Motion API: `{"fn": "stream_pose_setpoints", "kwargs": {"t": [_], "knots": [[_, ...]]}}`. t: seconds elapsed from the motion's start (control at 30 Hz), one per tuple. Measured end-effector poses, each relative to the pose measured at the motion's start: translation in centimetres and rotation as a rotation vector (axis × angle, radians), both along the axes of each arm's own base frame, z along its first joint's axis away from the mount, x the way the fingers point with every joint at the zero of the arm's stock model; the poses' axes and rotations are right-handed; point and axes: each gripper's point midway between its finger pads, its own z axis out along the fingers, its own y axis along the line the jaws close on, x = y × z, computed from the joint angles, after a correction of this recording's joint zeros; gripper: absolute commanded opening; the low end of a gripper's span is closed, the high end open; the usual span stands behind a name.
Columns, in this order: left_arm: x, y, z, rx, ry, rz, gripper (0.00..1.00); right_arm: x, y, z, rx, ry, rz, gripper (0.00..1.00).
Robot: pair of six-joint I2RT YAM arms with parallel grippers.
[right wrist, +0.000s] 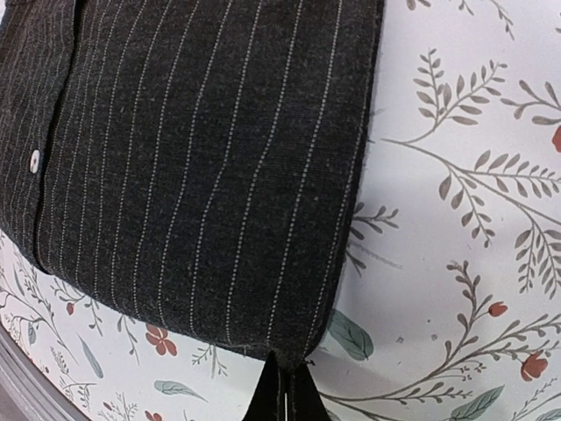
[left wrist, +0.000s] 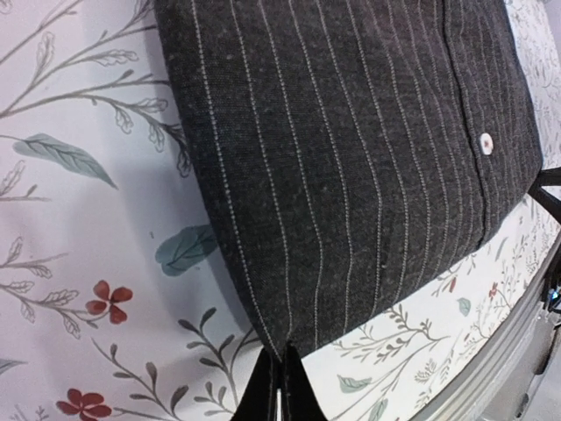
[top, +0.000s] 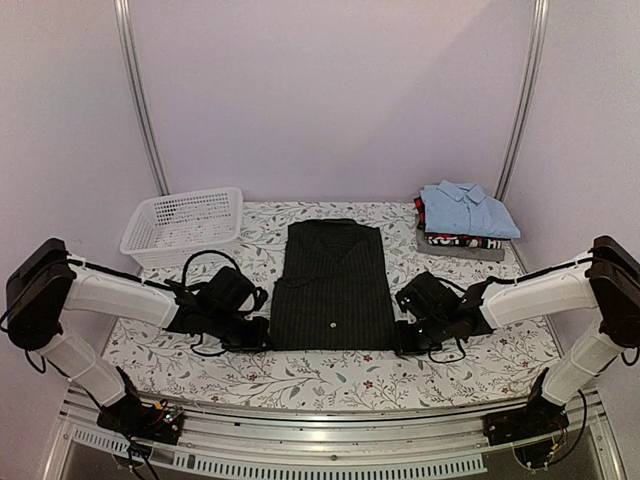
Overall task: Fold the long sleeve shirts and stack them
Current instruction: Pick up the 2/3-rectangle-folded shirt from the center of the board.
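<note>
The black pinstriped shirt [top: 333, 285] lies flat on the flowered table, folded to a narrow rectangle, collar at the far end. My left gripper [top: 262, 337] is shut on its near left corner, which shows in the left wrist view [left wrist: 282, 346]. My right gripper [top: 402, 338] is shut on its near right corner, seen in the right wrist view [right wrist: 289, 361]. A white button [left wrist: 486, 143] sits on the placket. The light blue shirt [top: 467, 208] lies folded on top of a pile at the back right.
A white mesh basket [top: 185, 226] stands at the back left. Under the light blue shirt lies a stack of folded clothes [top: 460, 241]. The metal table edge [top: 330, 435] runs along the front.
</note>
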Motion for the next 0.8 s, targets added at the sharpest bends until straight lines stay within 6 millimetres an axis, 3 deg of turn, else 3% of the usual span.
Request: {"fn": "stream_pose_setpoints", "kwargs": {"t": [0.27,0.57,0.7,0.8], "knots": [[-2.4,-0.6,2.6,-0.004,-0.034,-0.044,0.0,-2.2,0.2,3.0,0.007,-0.038,0.035,0.0],[-6.1,-0.8,8.2,-0.061,-0.091,-0.067,0.0,-6.2,0.2,8.1,0.043,-0.068,0.069,0.0],[-5.0,-1.3,11.1,-0.078,-0.134,-0.05,0.0,-5.1,1.3,12.9,0.104,-0.13,0.048,0.0],[-2.6,-2.3,13.7,-0.1,-0.176,-0.041,0.0,-2.4,1.8,16.5,0.157,-0.185,0.01,0.0]]}}
